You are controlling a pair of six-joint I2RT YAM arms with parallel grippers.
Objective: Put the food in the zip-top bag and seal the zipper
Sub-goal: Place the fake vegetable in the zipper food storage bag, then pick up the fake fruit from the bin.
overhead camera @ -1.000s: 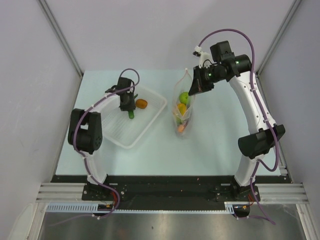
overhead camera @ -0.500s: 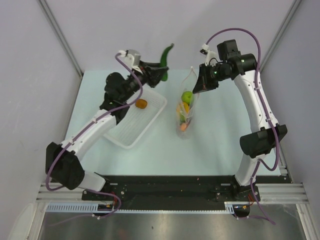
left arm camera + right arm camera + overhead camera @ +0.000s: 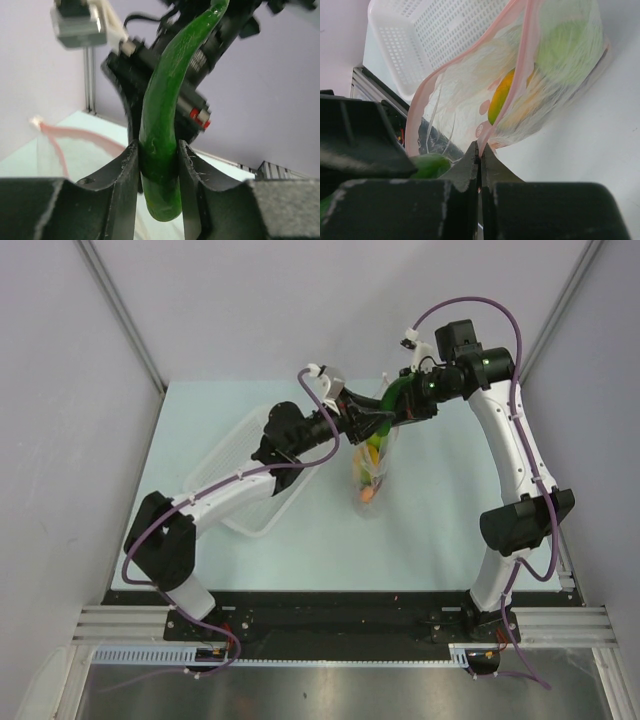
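Partly completed bagging, shown from above and from both wrists. The bag (image 3: 369,468) stands on the tabletop (image 3: 440,530) with its mouth raised. It already holds several toy foods, among them a lime-green ball (image 3: 565,47) and an orange piece (image 3: 501,97).

The right claw (image 3: 480,152) is closed, pinching the pink zipper (image 3: 524,55) at one point so that the mouth gapes. The left claw (image 3: 157,152) grips the cucumber (image 3: 167,95) around its lower part. It holds the cucumber upright in the air, just beside the right claw and at the bag's mouth, not yet inside.

Judged remaining are the release of the cucumber into the bag and the sealing of the zipper, which is unsealed along its visible length. The tray (image 3: 420,30) shows no food in its visible part, but from above the left arm hides much of it, so further pieces cannot be ruled out.

No brand, label or legible writing appears in any view.
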